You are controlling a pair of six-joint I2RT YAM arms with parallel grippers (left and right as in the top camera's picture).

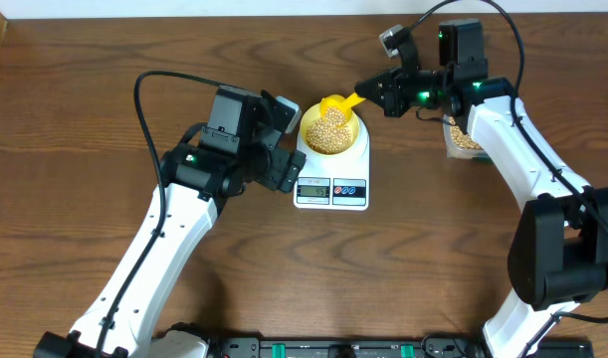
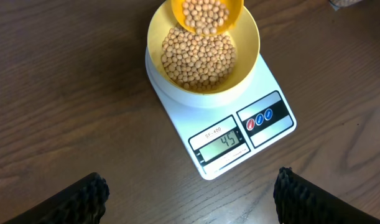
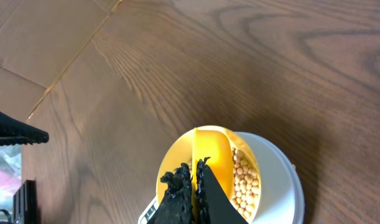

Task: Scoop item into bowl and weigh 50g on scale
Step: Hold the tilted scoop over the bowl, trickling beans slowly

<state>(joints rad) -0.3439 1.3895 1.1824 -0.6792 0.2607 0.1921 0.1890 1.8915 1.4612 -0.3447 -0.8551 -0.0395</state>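
Right tool [image 1: 371, 95] clamped on scoop [image 2: 205, 15] handle; loaded scoop over bowl [image 2: 249, 59] on scale [image 2: 180, 115]. Bowl holds beans [image 2: 199, 62], display 45. Left tool [image 1: 287, 144] spread wide, empty. Risk: dumping whole load overshoots target; fast tip bounces beans onto surface [image 2: 65, 93].

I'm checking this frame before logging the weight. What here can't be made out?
Overhead: button markings on the scale are too small to read.
Overhead: the right arm hides most of the tub.
Right wrist: the right fingers cover the scoop handle; the scale's display is out of frame.
Left wrist: the top edge cuts off the scoop's handle.
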